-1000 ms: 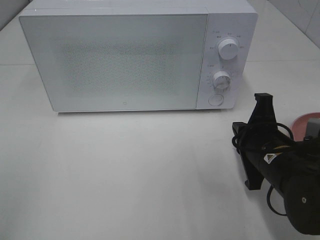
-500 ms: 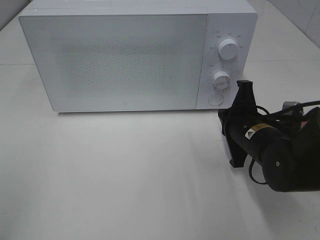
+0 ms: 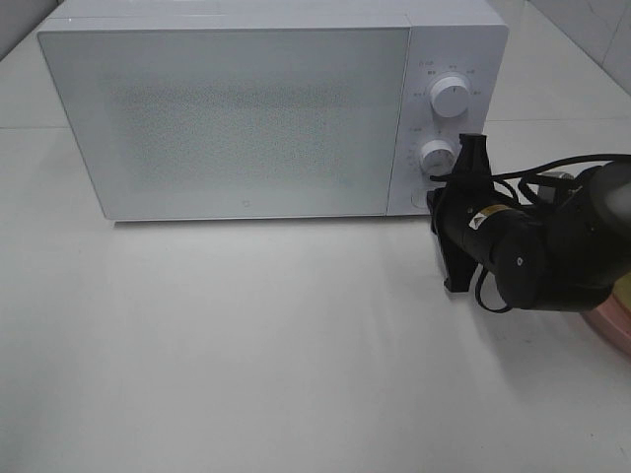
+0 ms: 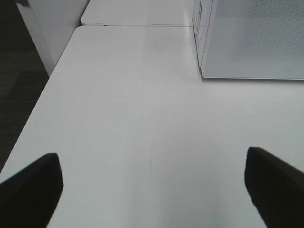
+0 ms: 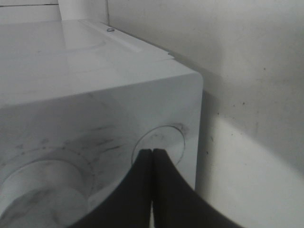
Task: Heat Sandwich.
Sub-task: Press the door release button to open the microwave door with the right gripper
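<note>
Sandwich edge visible; pink plate edge at 4 o'clock. Left gripper spread, idle. Right gripper, tips pressed together, at door button, 4 o'clock on microwave. Risk: an off-centre push slips and the door fails to open.

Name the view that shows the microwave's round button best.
Right wrist: the button is close up, with the shut right pincer at it. In exterior high the arm covers most of it; left wrist misses it.
</note>
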